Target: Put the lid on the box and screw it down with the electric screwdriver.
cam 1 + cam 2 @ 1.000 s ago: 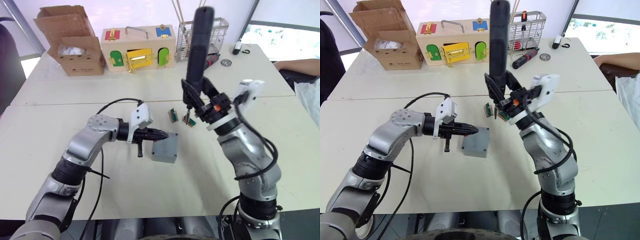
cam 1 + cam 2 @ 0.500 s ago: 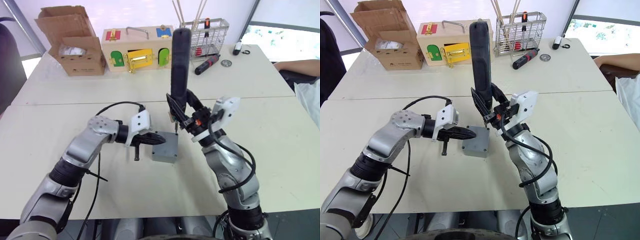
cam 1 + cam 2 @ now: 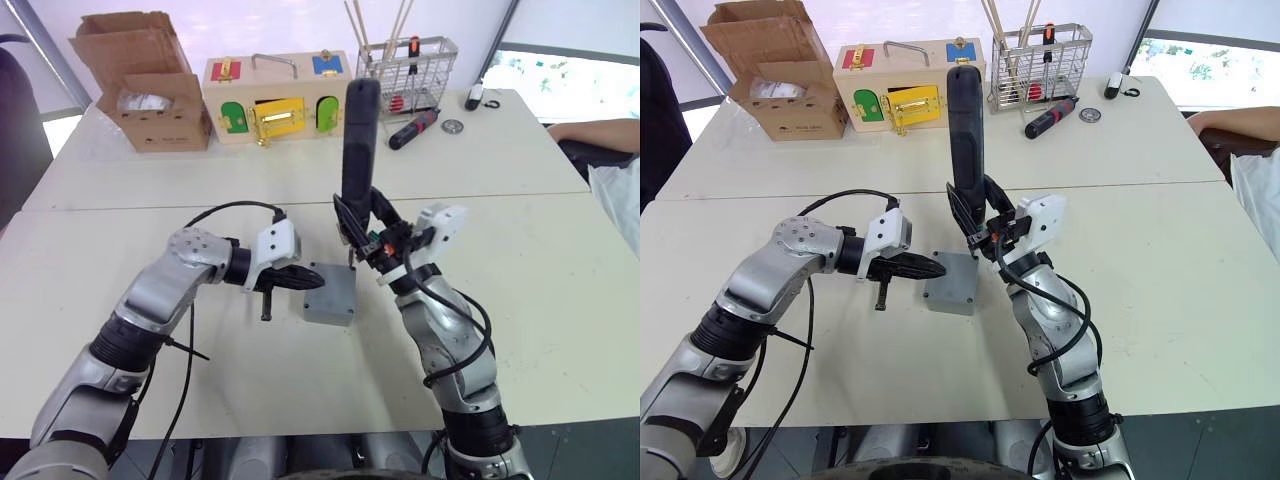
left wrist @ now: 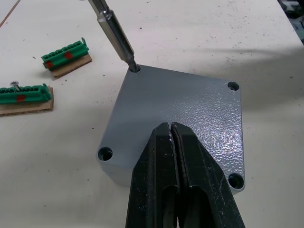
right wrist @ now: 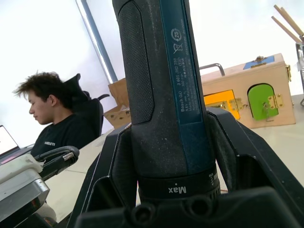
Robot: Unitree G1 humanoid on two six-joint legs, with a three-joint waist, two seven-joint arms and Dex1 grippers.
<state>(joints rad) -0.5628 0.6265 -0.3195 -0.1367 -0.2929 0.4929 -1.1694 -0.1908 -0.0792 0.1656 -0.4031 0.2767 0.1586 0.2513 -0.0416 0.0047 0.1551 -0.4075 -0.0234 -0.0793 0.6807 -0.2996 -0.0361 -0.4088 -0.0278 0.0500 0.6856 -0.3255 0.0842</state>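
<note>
The lid (image 4: 183, 118) already sits on the box (image 3: 952, 284) mid-surface. The left hand (image 4: 178, 161), fingers clenched together, presses on the lid. The right hand (image 3: 372, 232) grips the screwdriver (image 3: 358, 140) upright, bit in a corner hole. Best keep the tool vertical and the press steady so the box cannot turn

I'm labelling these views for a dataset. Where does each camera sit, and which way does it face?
Left eye, right eye: head, looking down over both arms at the lid.
Left wrist: along the shut left gripper resting on the lid.
Right wrist: up the electric screwdriver in the right gripper.
All share the screwdriver.
</note>
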